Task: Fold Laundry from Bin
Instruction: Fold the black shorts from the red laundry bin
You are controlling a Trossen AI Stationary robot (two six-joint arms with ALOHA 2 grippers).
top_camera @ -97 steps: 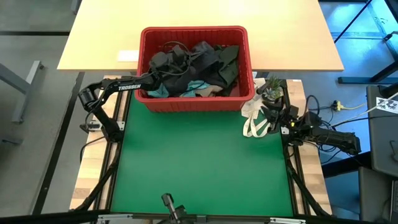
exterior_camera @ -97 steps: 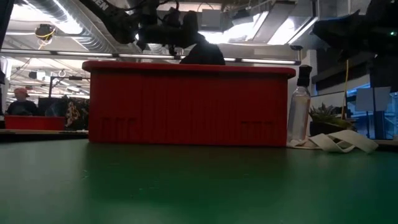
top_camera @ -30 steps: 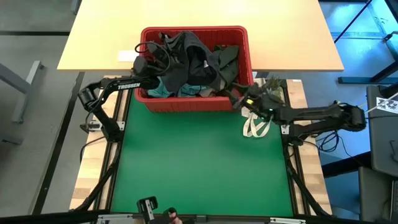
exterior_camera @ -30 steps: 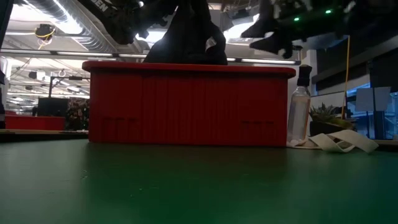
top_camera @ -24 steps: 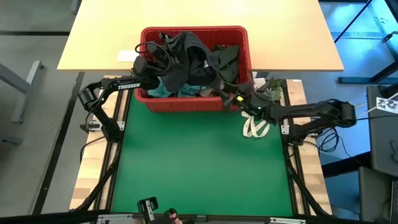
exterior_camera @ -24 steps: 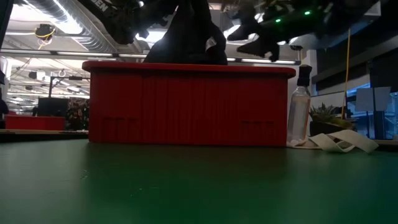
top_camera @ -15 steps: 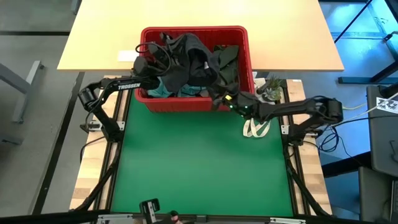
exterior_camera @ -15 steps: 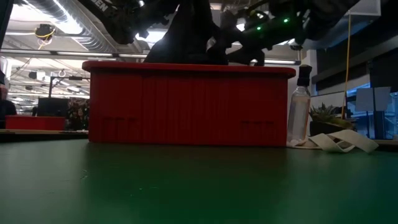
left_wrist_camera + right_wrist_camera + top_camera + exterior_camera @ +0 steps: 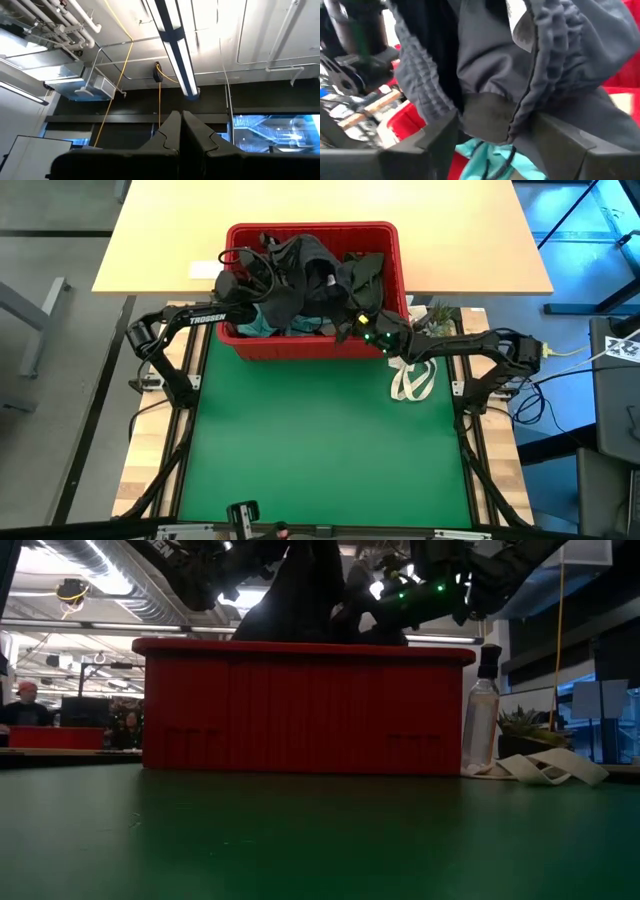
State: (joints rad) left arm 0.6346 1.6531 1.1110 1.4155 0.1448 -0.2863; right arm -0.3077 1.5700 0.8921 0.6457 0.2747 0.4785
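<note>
Two grippers work over the red bin (image 9: pixel 312 345): the left gripper (image 9: pixel 262 268), fingers pressed together, lifts a dark grey garment (image 9: pixel 300 275) above the laundry heap, while the right gripper (image 9: pixel 352 320) spreads its fingers around that hanging cloth, which hides the pinched spot itself.

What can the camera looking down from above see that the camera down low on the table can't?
Only the high view looks inside the red bin: a teal garment lies in there under the dark grey garment. Only the low view shows a spray bottle beside the bin and a person far behind. Both show the bin, the dark garment lifted above its rim, and the white cloth bag.
</note>
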